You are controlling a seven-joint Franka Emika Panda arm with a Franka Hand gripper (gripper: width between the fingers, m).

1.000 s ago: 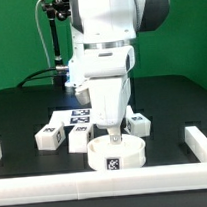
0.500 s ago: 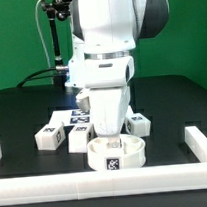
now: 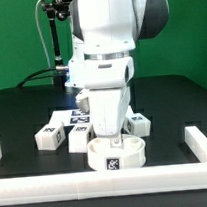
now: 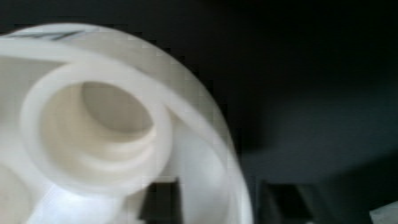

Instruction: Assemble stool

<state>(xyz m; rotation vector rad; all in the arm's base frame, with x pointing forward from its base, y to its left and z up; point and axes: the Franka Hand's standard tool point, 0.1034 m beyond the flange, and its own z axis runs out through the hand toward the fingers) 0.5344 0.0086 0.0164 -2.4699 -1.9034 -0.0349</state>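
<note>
The stool's round white seat (image 3: pixel 107 154) lies on the black table near the front rail, a marker tag on its side. My gripper (image 3: pixel 114 140) reaches straight down onto the seat's top edge. In the wrist view the seat (image 4: pixel 107 120) fills most of the picture, with a round leg socket near its rim showing. Its rim passes between my gripper's (image 4: pixel 217 205) dark fingers (image 4: pixel 160 205), which are still closing on it. White leg blocks with tags lie behind the seat: two (image 3: pixel 49 138) (image 3: pixel 78 139) on the exterior view's left, one (image 3: pixel 141 125) on its right.
The marker board (image 3: pixel 72 118) lies flat behind the leg blocks. Long white rails border the table at the front (image 3: pixel 107 181) and on the exterior view's right (image 3: pixel 204 140). A black camera stand (image 3: pixel 55 35) rises at the back.
The arm came down a little onto the seat's rim between the earliest frame and the middle one. Since then it has stayed in place. The seat and blocks have not moved.
</note>
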